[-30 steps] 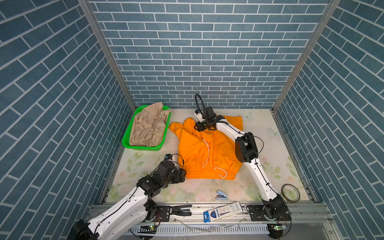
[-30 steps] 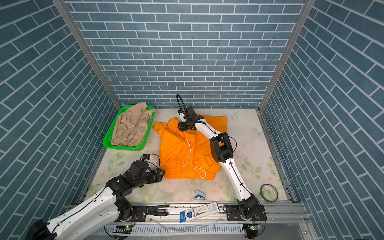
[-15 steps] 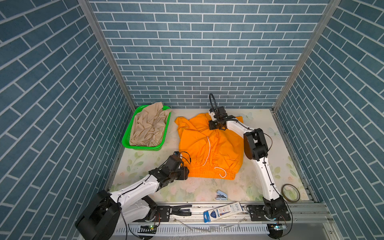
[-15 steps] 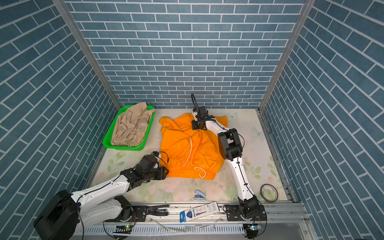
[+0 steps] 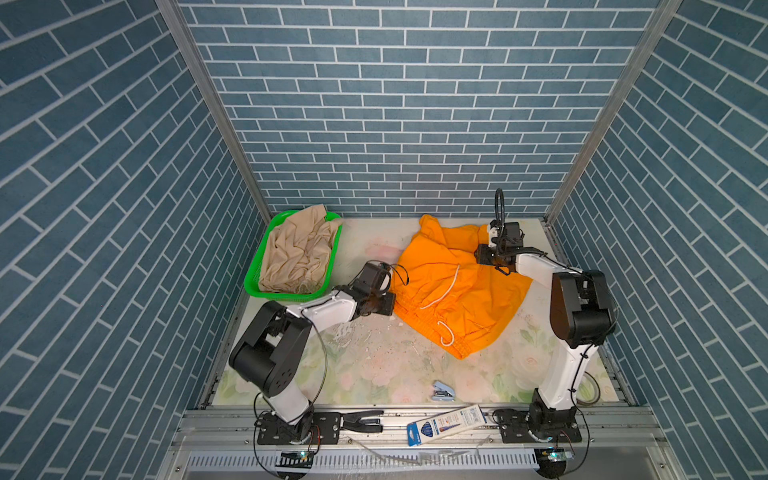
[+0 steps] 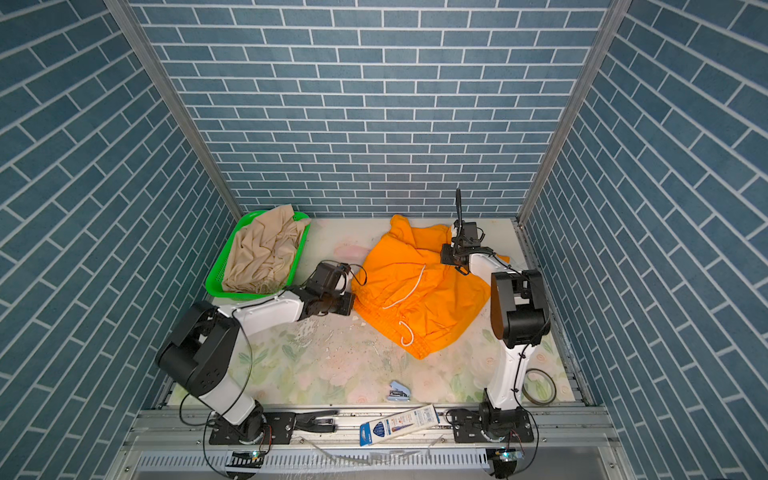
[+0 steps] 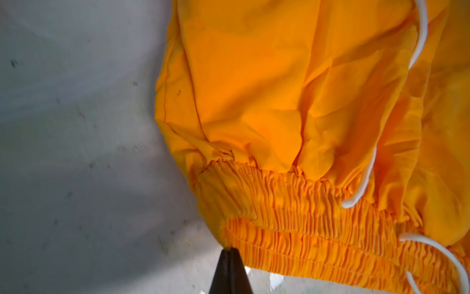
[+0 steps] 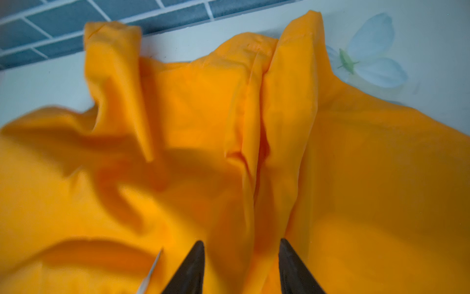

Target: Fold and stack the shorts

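Note:
The orange shorts (image 5: 449, 286) (image 6: 415, 291) lie crumpled mid-table, white drawstring on top, waistband toward the front. My left gripper (image 5: 392, 304) (image 7: 230, 250) is shut on the left corner of their gathered waistband (image 7: 305, 229). My right gripper (image 5: 483, 255) (image 8: 241, 244) hovers low over the far leg end, open, with a raised fold of orange cloth running between its fingertips (image 8: 197, 257). The beige shorts (image 5: 299, 253) (image 6: 262, 253) lie bunched in the green basket (image 5: 254, 270).
The basket stands at the back left against the side wall. A small blue stapler (image 5: 442, 391) lies near the front edge. A tape roll (image 6: 538, 386) rests at the front right. A blue-and-white packet (image 5: 451, 419) lies on the front rail.
My right gripper dragged the shorts' far end to the right, then opened. My left gripper reached forward to the waistband corner and shut on it.

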